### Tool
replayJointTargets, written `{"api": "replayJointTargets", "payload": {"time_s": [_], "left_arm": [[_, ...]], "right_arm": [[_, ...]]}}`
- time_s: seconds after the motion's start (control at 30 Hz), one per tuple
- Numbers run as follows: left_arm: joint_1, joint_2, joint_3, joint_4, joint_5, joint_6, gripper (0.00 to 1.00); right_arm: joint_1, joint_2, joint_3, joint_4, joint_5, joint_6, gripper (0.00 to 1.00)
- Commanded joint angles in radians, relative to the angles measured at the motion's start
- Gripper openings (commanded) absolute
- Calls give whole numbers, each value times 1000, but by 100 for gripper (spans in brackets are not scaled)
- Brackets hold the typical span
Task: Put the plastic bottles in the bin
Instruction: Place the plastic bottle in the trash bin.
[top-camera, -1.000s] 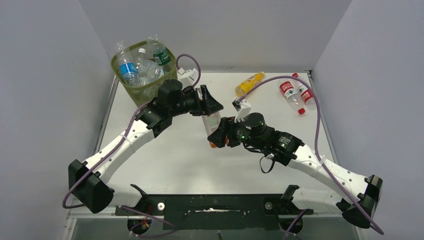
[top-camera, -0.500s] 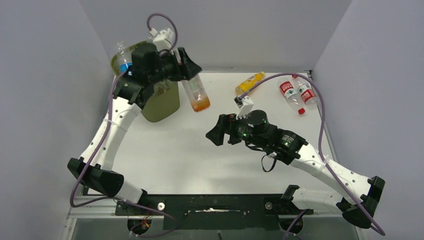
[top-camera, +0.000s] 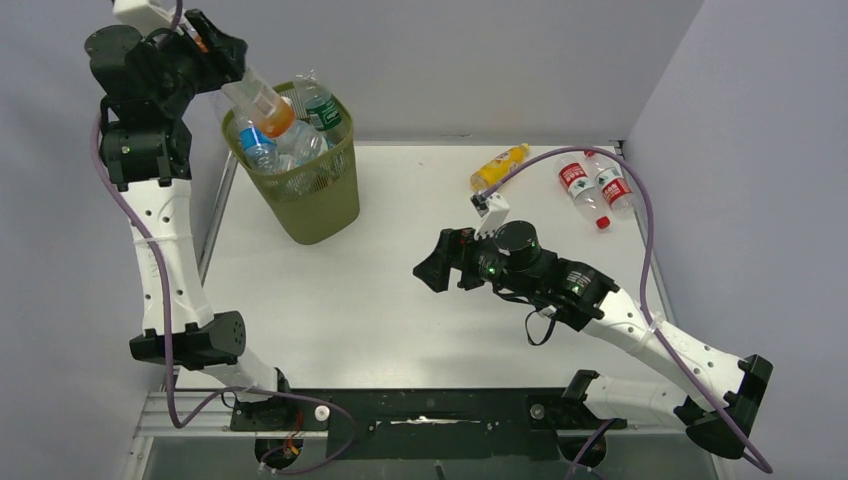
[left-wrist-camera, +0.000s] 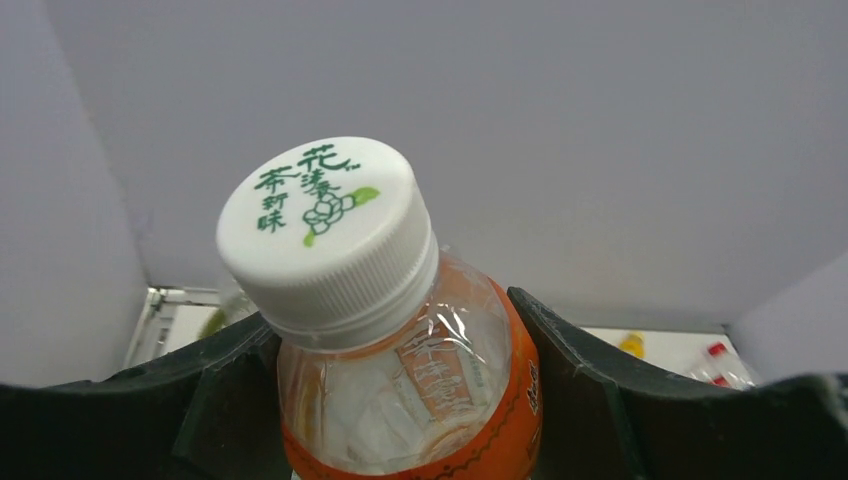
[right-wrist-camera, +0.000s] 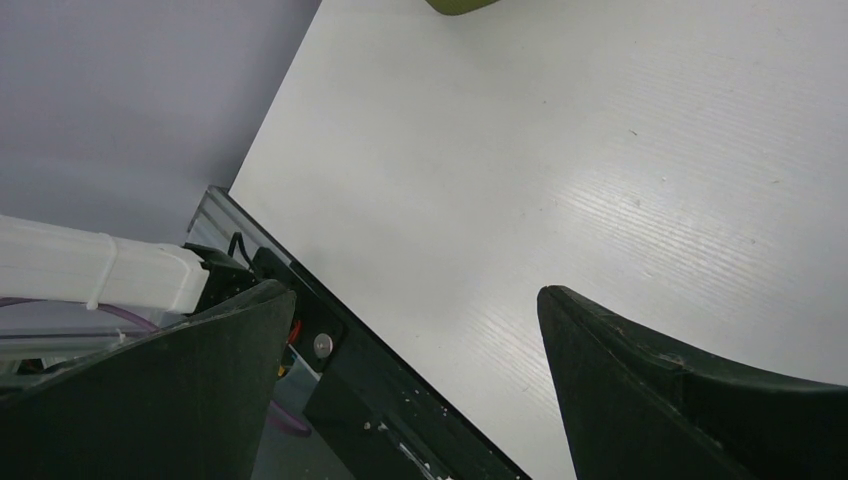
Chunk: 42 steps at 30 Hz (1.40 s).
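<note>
High at the back left, my left gripper (top-camera: 236, 72) is shut on an orange-labelled plastic bottle (top-camera: 264, 105) that slants down over the rim of the olive-green mesh bin (top-camera: 318, 200). The left wrist view shows that bottle (left-wrist-camera: 400, 350) with its white cap between my black fingers (left-wrist-camera: 585, 375). Several clear bottles (top-camera: 290, 135) sit inside the bin. A yellow bottle (top-camera: 498, 167) and two red-labelled bottles (top-camera: 583, 193) (top-camera: 611, 184) lie at the back right. My right gripper (top-camera: 432, 268) hangs open and holds nothing over the table's middle; in its own view the right gripper (right-wrist-camera: 410, 340) has bare tabletop and the black front rail between its fingers.
Grey walls close in the white table (top-camera: 400, 330) on the left, back and right. The black front rail (right-wrist-camera: 380, 400) and the left arm's white link (right-wrist-camera: 90, 270) show past the right gripper's fingers. A purple cable (top-camera: 640, 230) arcs over the red-labelled bottles.
The bottle passed from my right gripper to my left. The right gripper opened and stayed put. The left arm swung up and left, carrying the bottle over the bin.
</note>
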Motion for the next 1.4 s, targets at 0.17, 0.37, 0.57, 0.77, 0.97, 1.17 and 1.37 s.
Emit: {"api": "replayJointTargets", "payload": {"time_s": [0.17,0.37,0.57,0.77,0.97,1.17,1.37], "left_arm": [[121,92,12,288,-54,33,10],[133,137,-90,561,-38,10,10],[108,187,-266,887,19,19,9],[63,260,-274,939,62,100,10],[28,272,-228,804,76,223,13],[20,303,-142,633,116,307,13],[20,383,42,426,158,350,14]], "right_arm": [[7,42,35,14,-20,-10,98],[4,82,60,-13,-31,-10,98],[-13,133,79,-29,-55,-8,98],[-39,185,100,-31,-93,-19,98],[-63,215,103,-19,-124,-24,98],[-67,236,101,1,-151,-26,98],[-67,234,97,3,-155,-26,98]]}}
